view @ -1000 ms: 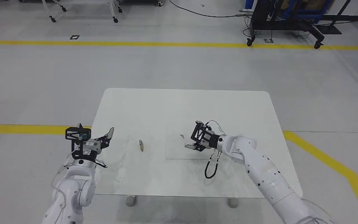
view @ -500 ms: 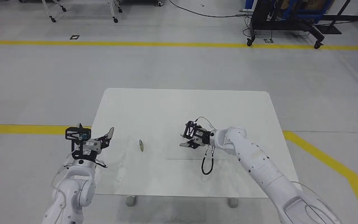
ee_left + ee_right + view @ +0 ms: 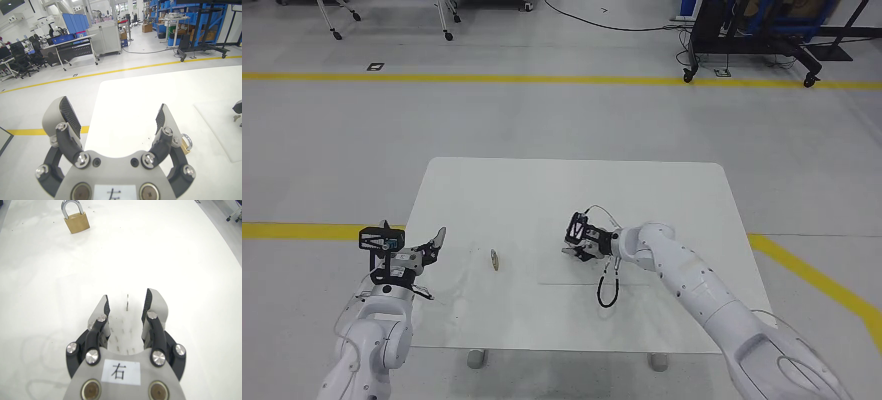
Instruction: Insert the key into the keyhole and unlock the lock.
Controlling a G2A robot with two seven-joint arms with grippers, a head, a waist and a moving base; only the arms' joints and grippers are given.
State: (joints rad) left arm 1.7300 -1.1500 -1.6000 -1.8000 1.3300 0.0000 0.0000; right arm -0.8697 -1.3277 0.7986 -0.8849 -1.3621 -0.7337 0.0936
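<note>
White table [image 3: 542,190]: right pincer [image 3: 127,295] parted astride key [image 3: 127,303] (ungripped); lock [image 3: 77,221] well apart; left pincer [image 3: 113,102] wide, empty.

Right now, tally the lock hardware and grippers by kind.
Padlock: 1
Key: 1
Grippers: 2, the left gripper and the right gripper, jaws open on both
Total: 4

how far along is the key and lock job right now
Done: nothing finished; the brass padlock with a silver shackle stands upright on the white table, shackle seemingly closed, no key in it. In hand: the open right tool straddles the small metal key, not yet gripping it. To do: grasp the key, carry it to the padlock, insert, turn. The left tool is open, holding nothing.
</note>
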